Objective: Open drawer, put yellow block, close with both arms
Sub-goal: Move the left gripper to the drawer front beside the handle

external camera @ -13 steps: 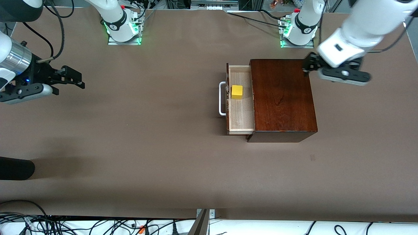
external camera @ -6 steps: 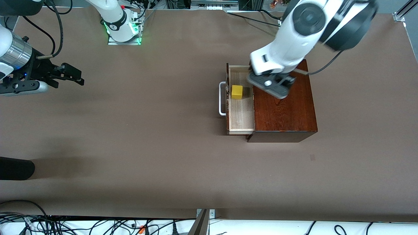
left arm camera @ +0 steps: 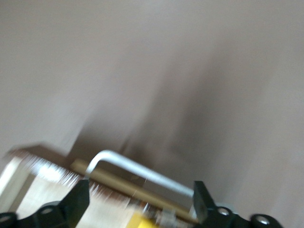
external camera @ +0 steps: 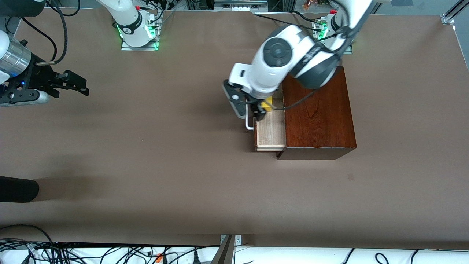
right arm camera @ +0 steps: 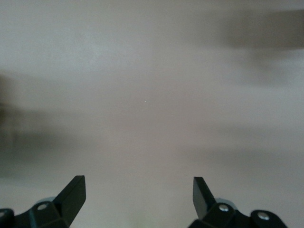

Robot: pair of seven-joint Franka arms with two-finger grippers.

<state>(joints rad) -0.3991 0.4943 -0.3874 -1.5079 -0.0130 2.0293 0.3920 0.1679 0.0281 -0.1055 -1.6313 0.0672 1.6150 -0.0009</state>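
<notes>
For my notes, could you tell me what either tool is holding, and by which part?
Nothing is held: the left tool is open over the drawer and yellow block; the right tool waits open.

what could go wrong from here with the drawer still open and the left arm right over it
The left gripper, open, is low over the open drawer right at the yellow block; it might nudge the block or catch the handle. The right gripper waits at the right arm's end of the table, so a one-sided push could skew the box.

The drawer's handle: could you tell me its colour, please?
White, seen best in the front view: handle.
</notes>
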